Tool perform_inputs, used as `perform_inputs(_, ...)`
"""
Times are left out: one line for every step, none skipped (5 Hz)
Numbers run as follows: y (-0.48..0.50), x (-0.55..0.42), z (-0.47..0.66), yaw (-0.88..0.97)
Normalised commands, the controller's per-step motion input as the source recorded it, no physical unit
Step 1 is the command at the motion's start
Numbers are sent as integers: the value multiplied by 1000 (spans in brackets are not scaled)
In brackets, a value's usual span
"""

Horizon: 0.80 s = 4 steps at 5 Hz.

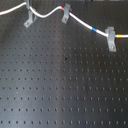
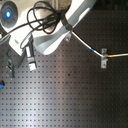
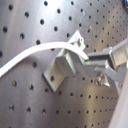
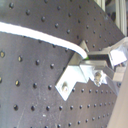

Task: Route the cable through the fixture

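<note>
Cable (image 1: 82,23) ran along the upper edge of the first exterior view, draped across three clips on the perforated bench (image 1: 65,85): one at the upper left, the middle clip (image 1: 65,16) beside the red-orange band, and the upright clip (image 1: 111,39) at the right past the blue band. The slanted fixture (image 1: 29,18) was the upper-left one. In both wrist views the cord (image 3: 35,52) lay across the forked top of that clip (image 3: 64,67), so routing looked close to finished, though whether it sat fully seated in the fork could not be judged. The tool (image 3: 92,62) was clenched on the cable right at the fixture's top, its fingers (image 4: 102,59) nearly together around the cord.
</note>
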Motion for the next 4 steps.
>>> perform_inputs(-17,-21,154,260)
perform_inputs(-132,-223,124,11)
perform_inputs(-147,-229,101,0)
perform_inputs(-130,-184,86,77)
